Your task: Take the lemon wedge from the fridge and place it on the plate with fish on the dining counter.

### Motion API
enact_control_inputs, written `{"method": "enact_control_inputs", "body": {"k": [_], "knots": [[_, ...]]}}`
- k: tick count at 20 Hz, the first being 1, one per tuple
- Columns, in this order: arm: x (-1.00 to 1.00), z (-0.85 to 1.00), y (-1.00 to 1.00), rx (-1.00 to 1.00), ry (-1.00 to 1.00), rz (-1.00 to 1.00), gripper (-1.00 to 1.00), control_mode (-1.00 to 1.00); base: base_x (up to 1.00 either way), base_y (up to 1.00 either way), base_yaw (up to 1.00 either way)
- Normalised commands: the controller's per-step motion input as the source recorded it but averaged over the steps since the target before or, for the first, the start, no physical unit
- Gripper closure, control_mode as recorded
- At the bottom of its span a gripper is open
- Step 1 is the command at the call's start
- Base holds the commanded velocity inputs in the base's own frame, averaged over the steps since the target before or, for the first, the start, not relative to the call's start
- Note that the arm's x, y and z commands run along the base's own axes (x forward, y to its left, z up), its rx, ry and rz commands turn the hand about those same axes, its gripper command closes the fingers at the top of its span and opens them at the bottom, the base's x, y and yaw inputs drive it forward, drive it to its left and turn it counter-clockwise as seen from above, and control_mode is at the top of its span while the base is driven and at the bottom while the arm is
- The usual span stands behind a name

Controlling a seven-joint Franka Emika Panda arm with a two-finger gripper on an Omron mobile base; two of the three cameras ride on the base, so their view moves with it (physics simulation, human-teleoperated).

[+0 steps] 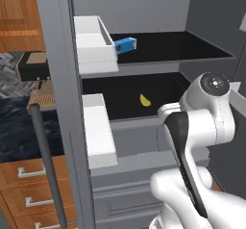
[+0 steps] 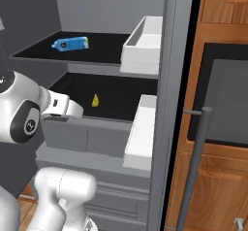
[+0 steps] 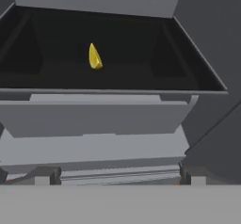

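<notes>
So the fridge (image 1: pixel 62 79) is standing wide open, both doors swung out with their white door bins (image 1: pixel 98 43) sticking out at shelf height on either side. Top black shelf (image 1: pixel 192 47) has a blue carton (image 1: pixel 126 44) lying on its side toward the back left. Below the shelves there are grey drawers (image 1: pixel 125 194). Off to the left there's a wooden cabinet with drawers (image 1: pixel 33 194) and a dark marbled surface (image 1: pixel 19 122) over it; on the right side a dark panel set in wood (image 2: pixel 227 99) behind the door's long bar handle (image 2: pixel 193 162).

The lemon wedge (image 3: pixel 94 57) sits alone on the lower black shelf (image 3: pixel 141 63), roughly mid-depth, a bit left of centre in the hand view, standing on its edge with the point up. Nothing sits between it and the shelf's front lip, so it's a clean line in.

The pincer (image 3: pixel 117 178) is wide open, tips (image 3: pixel 47 175) spread far apart at the bottom of the hand view, holding nothing. It's outside the fridge, in front of and slightly higher than the lower shelf, above the drawer fronts; the wedge is well apart from it, further in.

The arm is folded up in front of the fridge, elbow (image 1: pixel 214 86) high, forearm reaching forward with the hand (image 2: pixel 63 106) just short of the shelf's front edge
</notes>
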Motion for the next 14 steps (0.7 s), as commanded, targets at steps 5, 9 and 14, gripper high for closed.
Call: {"method": "enact_control_inputs", "body": {"k": [5,9,14], "knots": [[0.0,0.0,0.0,0.0,0.0,0.0,-1.0,1.0,0.23,0.02,0.04],[0.0,0.0,0.0,0.0,0.0,0.0,-1.0,1.0,0.39,0.15,0.0],[0.0,0.0,0.0,0.0,0.0,0.0,-1.0,1.0,0.28,0.07,0.01]]}}
